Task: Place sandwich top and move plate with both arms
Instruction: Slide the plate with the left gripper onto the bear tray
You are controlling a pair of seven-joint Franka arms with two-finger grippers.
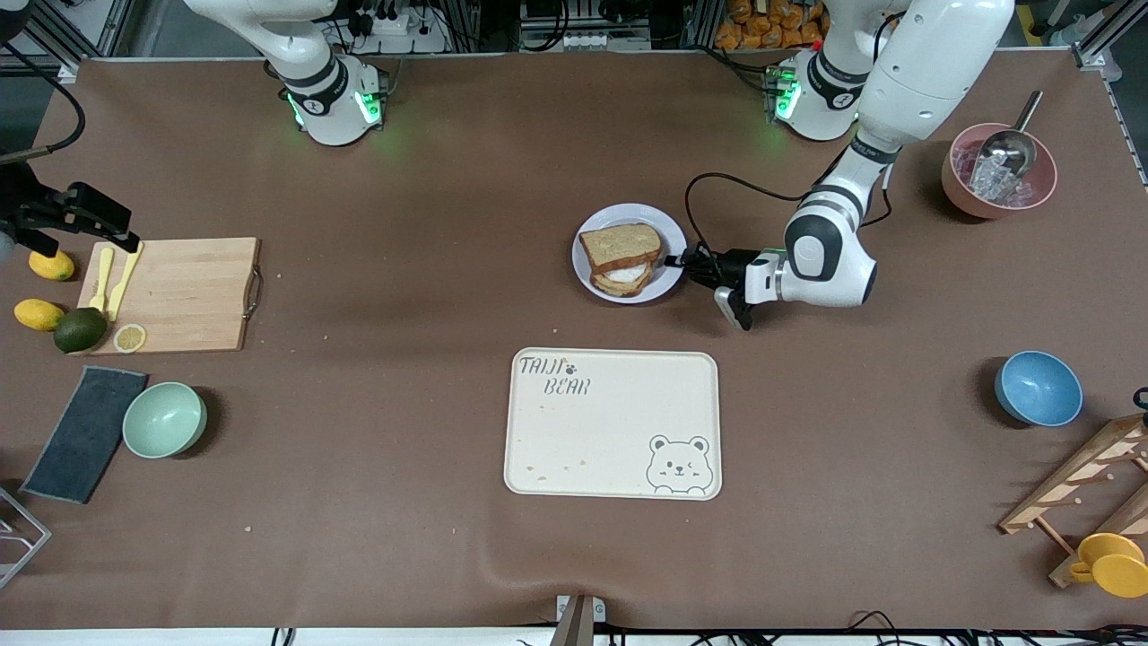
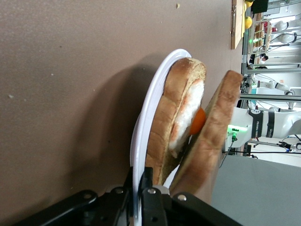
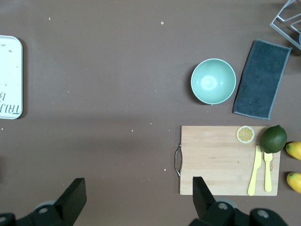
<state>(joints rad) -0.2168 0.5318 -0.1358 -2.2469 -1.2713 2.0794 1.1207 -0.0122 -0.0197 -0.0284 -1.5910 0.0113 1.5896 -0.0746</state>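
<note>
The white plate (image 1: 669,235) sits mid-table and holds the egg-topped toast (image 1: 625,279). The sandwich top (image 1: 620,245), a brown bread slice, lies on the egg, shifted a little off the toast. My left gripper (image 1: 683,262) is low at the plate's edge toward the left arm's end, shut on the rim. In the left wrist view the rim (image 2: 155,89) runs between its fingers (image 2: 138,181), and the sandwich top (image 2: 211,136) leans over the egg toast (image 2: 174,117). My right gripper (image 1: 99,222) is open and empty, raised at the right arm's end by the cutting board (image 3: 138,195).
A cream bear-print tray (image 1: 613,422) lies nearer the camera than the plate. A cutting board (image 1: 179,294) with lime, lemon slice and yellow cutlery, a green bowl (image 1: 164,419) and a dark cloth (image 1: 85,432) are at the right arm's end. A blue bowl (image 1: 1038,388), pink ice bowl (image 1: 998,170) and wooden rack (image 1: 1085,484) are at the left arm's end.
</note>
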